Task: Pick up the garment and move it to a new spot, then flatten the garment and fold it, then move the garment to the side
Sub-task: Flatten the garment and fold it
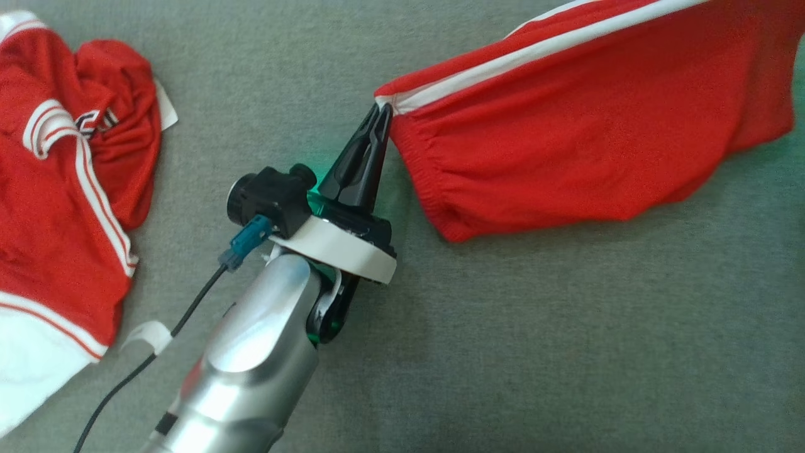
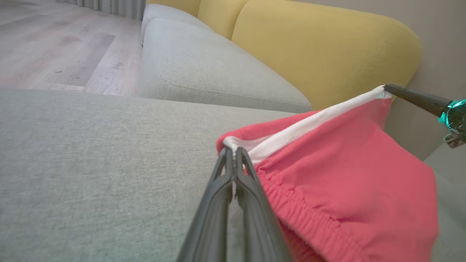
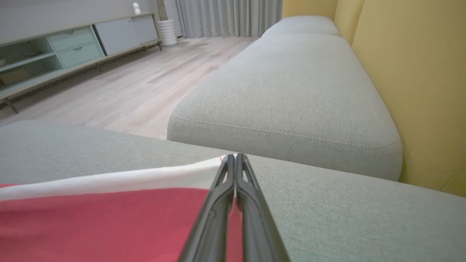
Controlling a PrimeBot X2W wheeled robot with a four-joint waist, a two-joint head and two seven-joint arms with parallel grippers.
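The left arm (image 1: 251, 365) slants up from lower left, its left gripper (image 1: 382, 114) clamped on a corner of the red garment (image 1: 585, 132) at upper right. The right gripper (image 3: 235, 157) is pinched shut on the opposite corner. There are two red garments in all: a second garment (image 1: 63, 201) lies crumpled at far left.

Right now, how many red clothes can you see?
2. One crumpled red-and-white garment lies at the left on the grey cushion. One red white-striped garment is held by the left gripper and right gripper. Others may lie out of view.

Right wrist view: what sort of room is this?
Probably a living room: there's a grey sofa, a wood floor and a low cabinet along the wall.
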